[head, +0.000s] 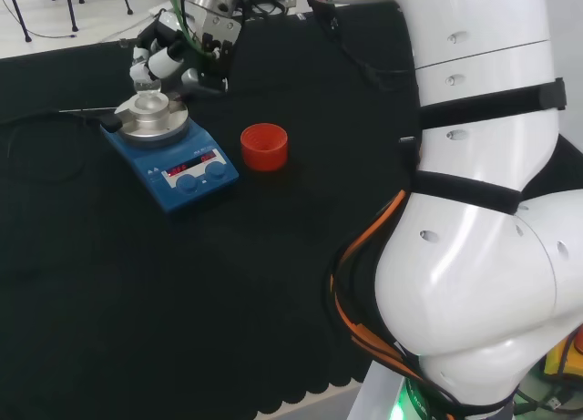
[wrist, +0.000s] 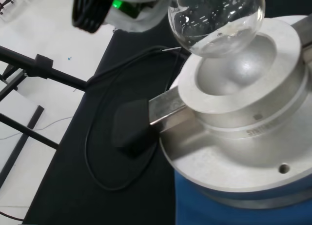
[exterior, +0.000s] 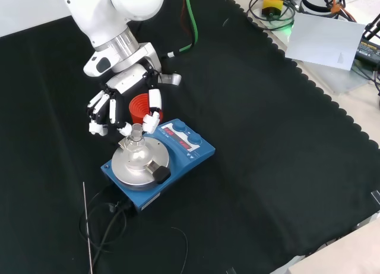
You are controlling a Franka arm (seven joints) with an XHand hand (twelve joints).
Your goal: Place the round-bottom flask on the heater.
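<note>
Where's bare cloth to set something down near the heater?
Open cloth lies right of the heater in the front view, toward the scalloped edge. It is crowded behind it, where the hand, the round-bottom flask and the red cup cluster.

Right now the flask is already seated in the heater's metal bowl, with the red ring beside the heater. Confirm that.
Not seated: the wrist view shows the flask just above the bowl of the heater, held by the hand. The red ring does stand beside it.

No legible text: red digits on the heater display (engraving on its metal block unreadable).
</note>
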